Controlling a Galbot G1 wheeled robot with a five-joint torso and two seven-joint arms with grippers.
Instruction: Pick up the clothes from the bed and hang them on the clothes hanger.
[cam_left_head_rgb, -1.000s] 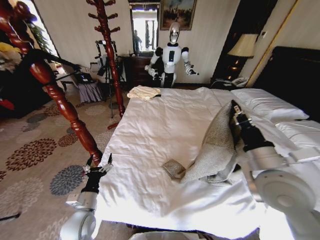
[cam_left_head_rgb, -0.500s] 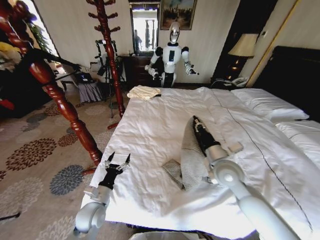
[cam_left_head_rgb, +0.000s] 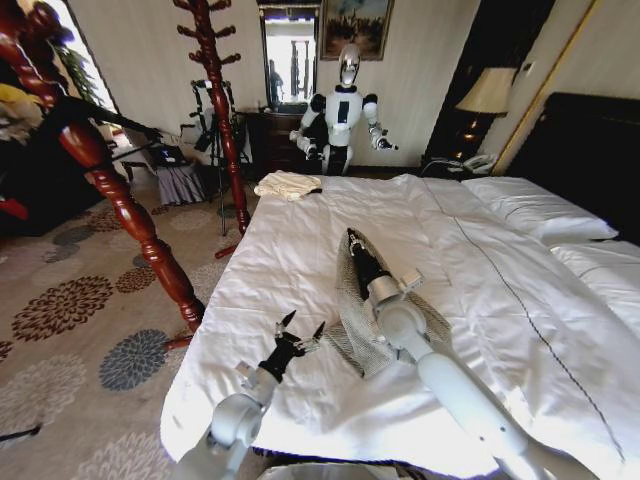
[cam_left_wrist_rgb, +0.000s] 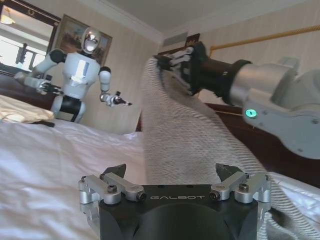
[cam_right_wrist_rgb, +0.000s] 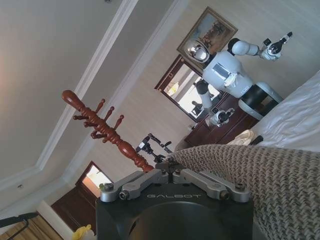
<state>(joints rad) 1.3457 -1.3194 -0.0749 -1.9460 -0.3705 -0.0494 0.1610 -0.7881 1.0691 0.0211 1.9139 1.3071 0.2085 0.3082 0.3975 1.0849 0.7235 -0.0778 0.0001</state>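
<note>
Since a second ago the right gripper has swung from the right side of the large white-duveted bed toward its middle, and the grey-beige flecked knit jacket has come with it. The left gripper has left the bed's near corner, by the turned reddish-brown wooden pole, and now sits over the duvet just beside the hanging cloth.

In the right wrist view the right gripper's fingers are pinched together on an edge of the knit, which drapes away from them. Held high like this, the jacket hangs in a narrow fall directly below the gripper, its lower part pooled on the duvet. That probably serves to let the garment unfold under its own weight so a second hold can be found.

The left gripper is spread wide and empty; in its wrist view the fabric hangs straight ahead of the fingertips, not yet between them, with the right gripper above and beyond. It seems placed to take a lower part of the cloth.

A small cream folded cloth lies well beyond both grippers, at the bed's far edge, untouched.
</note>
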